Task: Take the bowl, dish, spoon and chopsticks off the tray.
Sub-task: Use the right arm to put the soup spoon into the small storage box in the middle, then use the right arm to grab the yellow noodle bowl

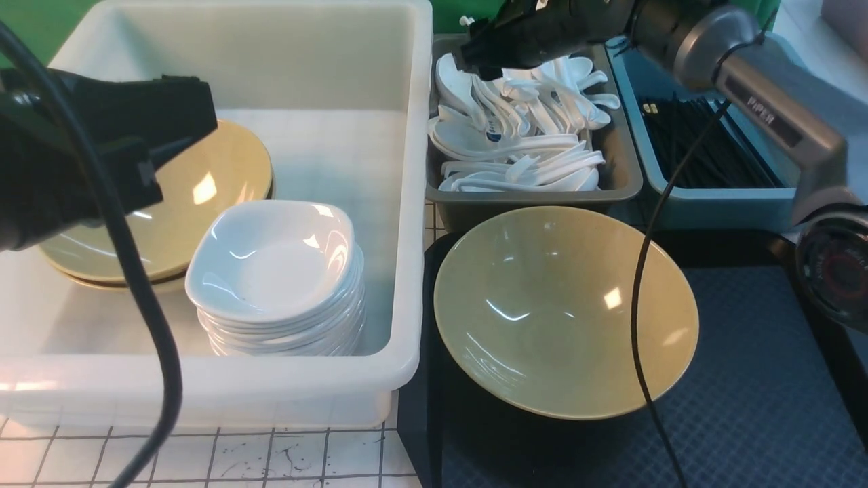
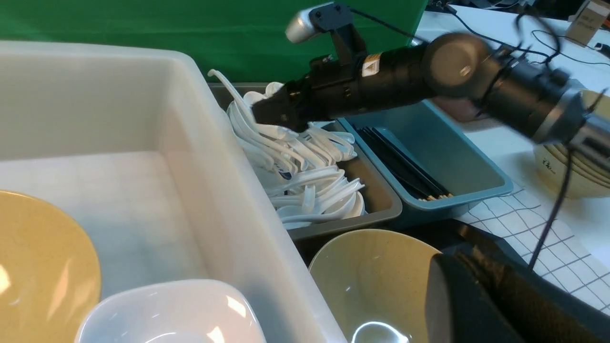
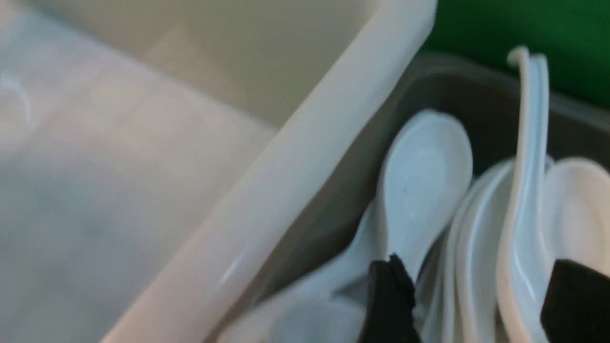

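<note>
The olive-yellow bowl (image 1: 566, 312) (image 2: 371, 281) sits tilted on the black tray (image 1: 746, 407). My right gripper (image 1: 475, 61) (image 3: 479, 271) hangs open low over a pile of white spoons (image 1: 515, 135) (image 3: 424, 181), with loose spoons lying between its fingers. I cannot tell the task's spoon from the others. White squarish dishes (image 1: 271, 264) are stacked in the white tub (image 1: 413, 203). Black chopsticks (image 1: 705, 142) (image 2: 405, 166) lie in a blue bin. My left gripper (image 1: 196, 129) hovers over the tub's left side; only one finger (image 2: 476, 295) shows.
The grey bin (image 1: 617, 183) holding the spoons stands behind the tray, with the blue bin (image 1: 719, 200) to its right. A stack of olive bowls (image 1: 210, 183) rests in the tub beside the dishes. The right arm's cable (image 1: 641, 271) hangs across the bowl.
</note>
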Robot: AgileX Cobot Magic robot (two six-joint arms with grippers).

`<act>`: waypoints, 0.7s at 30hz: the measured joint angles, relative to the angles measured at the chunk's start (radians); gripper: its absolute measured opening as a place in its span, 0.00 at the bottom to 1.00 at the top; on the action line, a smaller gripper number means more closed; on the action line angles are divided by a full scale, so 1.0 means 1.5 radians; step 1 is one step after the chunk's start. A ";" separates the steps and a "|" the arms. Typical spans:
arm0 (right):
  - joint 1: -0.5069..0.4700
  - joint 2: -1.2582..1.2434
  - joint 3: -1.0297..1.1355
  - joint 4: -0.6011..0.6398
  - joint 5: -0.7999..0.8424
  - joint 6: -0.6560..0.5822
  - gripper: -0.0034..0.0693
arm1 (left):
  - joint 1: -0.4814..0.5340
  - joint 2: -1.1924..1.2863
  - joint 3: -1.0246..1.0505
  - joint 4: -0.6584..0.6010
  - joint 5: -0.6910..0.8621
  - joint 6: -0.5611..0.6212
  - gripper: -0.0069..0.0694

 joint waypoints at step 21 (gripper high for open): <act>0.001 -0.391 0.091 -0.125 0.339 -0.012 0.08 | 0.000 0.000 0.000 -0.248 0.138 0.241 0.09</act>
